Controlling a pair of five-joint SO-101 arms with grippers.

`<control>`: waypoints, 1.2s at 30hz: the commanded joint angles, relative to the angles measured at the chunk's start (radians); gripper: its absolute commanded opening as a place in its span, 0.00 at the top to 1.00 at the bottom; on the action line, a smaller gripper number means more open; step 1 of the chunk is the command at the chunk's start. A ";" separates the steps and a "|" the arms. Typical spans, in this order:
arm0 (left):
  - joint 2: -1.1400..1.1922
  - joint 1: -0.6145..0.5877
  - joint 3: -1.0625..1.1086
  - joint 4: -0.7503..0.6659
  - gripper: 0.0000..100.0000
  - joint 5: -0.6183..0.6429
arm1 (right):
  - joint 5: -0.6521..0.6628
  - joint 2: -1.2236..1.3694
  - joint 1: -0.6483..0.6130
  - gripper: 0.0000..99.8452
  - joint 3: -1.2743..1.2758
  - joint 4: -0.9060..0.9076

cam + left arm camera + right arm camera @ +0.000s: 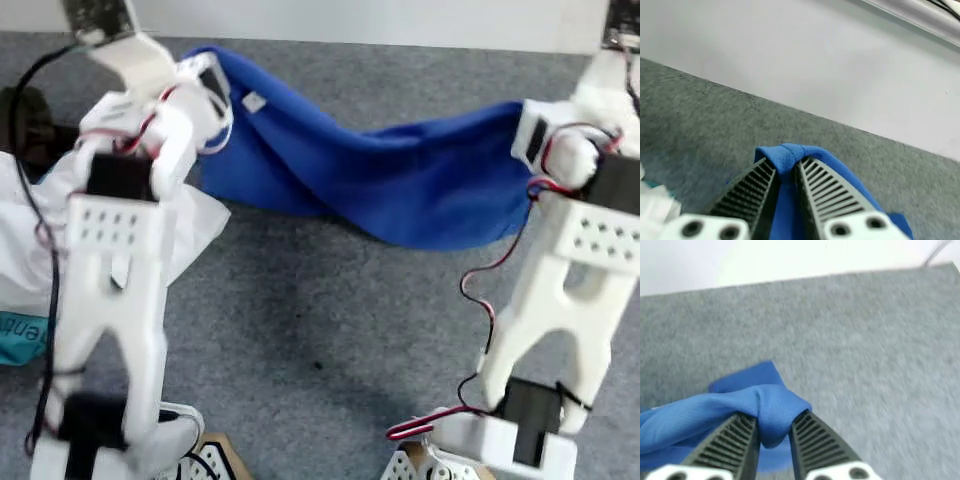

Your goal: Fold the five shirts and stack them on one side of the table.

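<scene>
One blue shirt [400,190], stretched over the tabletop [300,330]: left jaws clamped on its left end, right jaws on its right end. Step judged: spreading before folding. Next: lower it flat, keeping even tension.

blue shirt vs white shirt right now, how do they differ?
1. Blue shirt is pinched at both ends, by the left tool and the right tool. White shirt is in neither tool.
2. Blue shirt spans between the arms and sags mid-span. White shirt lies bunched, partly under the left arm.
Shared: both are unfolded fabric.
</scene>
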 commanded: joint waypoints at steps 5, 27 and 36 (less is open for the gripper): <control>0.378 0.019 -0.403 -0.057 0.99 0.006 | -0.005 0.173 -0.039 0.99 -0.016 -0.295; 0.848 0.131 -1.581 0.092 0.99 0.008 | -0.011 0.272 -0.016 0.99 -0.503 -0.424; 0.737 0.140 -1.620 0.598 0.99 0.008 | -0.011 0.272 -0.071 0.99 -0.782 0.024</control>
